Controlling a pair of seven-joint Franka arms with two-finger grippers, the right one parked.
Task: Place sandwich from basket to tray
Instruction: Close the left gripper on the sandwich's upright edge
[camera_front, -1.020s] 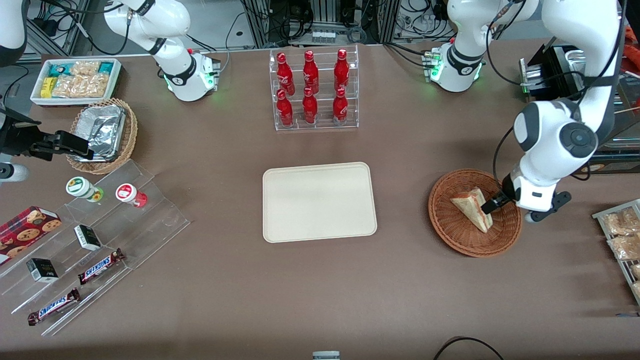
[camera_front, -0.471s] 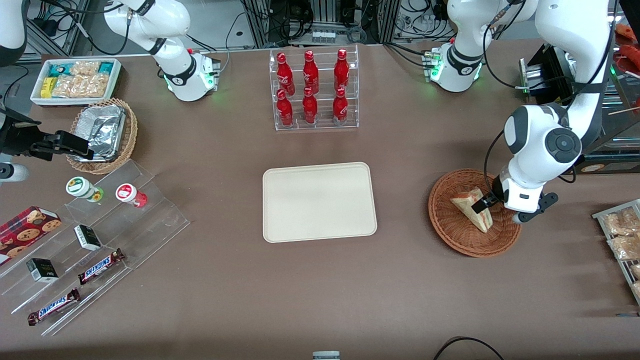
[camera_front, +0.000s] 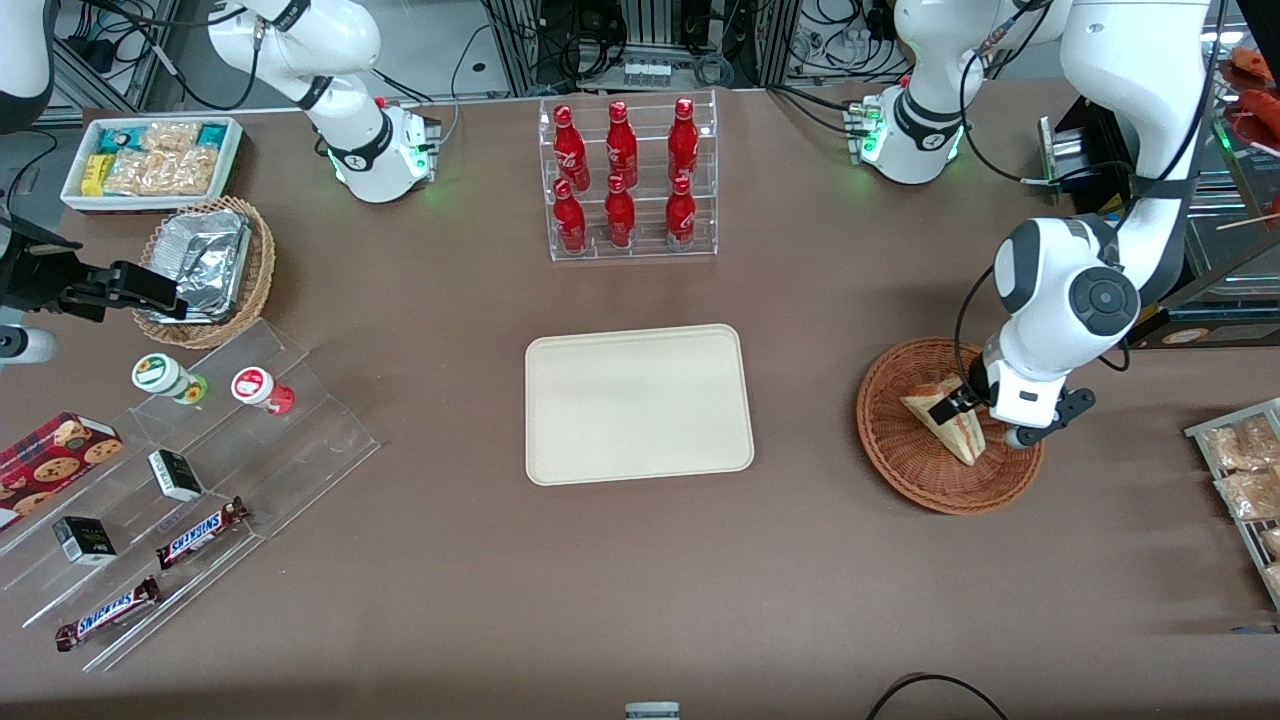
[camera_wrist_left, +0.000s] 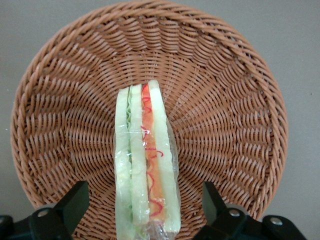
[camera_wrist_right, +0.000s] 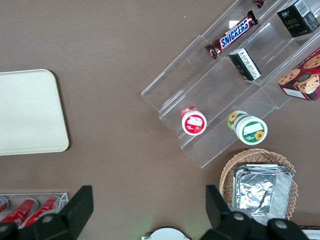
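End effector (camera_wrist_left: 142, 210) agape over sandwich (camera_wrist_left: 145, 160) — no label legible.

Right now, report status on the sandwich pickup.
Pincer open, above the basket, fingers straddling the sandwich. Sandwich not gripped, lying in the basket. Tray bare; nothing blocking the path.

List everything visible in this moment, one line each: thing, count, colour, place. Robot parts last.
sandwich: 1, pale with red and green filling, in the basket
basket: 1, reddish-brown, toward the working arm's end
tray: 1, cream, mid-table
bottles: 6, red, in a clear rack
foil container: 1, silver, in a tan basket
Snickers bars: 2, brown, on clear steps
snack bin: 1, white, table corner
gripper: 1, black fingers open astride the sandwich
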